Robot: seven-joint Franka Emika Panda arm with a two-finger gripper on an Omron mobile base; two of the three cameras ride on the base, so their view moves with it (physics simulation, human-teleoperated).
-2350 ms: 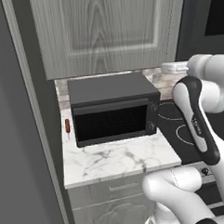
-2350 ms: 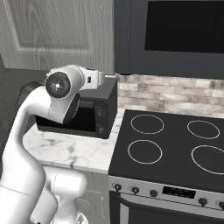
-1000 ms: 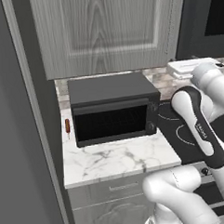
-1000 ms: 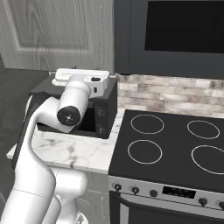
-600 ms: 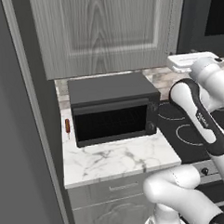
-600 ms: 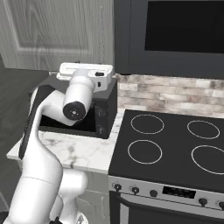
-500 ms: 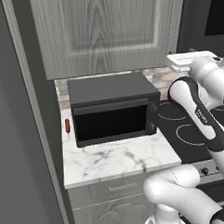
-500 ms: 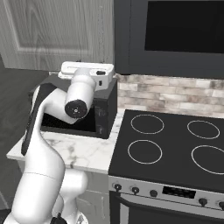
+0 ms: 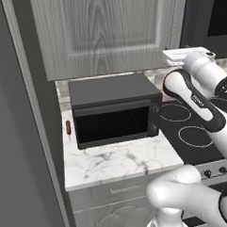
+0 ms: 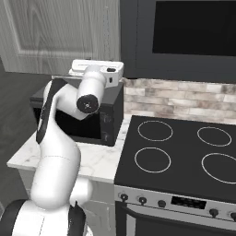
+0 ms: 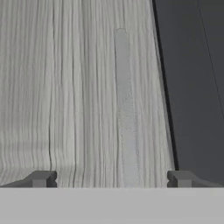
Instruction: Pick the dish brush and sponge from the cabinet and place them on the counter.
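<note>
The white marble counter with grey veins (image 9: 119, 163) is carrying a boxy black toaster oven (image 9: 114, 109) toward its back, while a small orange-red stick (image 9: 68, 127) is lying just beside the oven's left side, near the wall.

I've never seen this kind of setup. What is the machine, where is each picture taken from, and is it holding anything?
It is a white robot arm in a rendered kitchen. Two cameras sit behind it, left and right; the third rides on its hand. The end effector faces the closed cabinet door and its handle, jaws open, holding nothing. On the counter stand a black toaster oven and a small orange-red stick. A black stovetop lies to the right.
</note>
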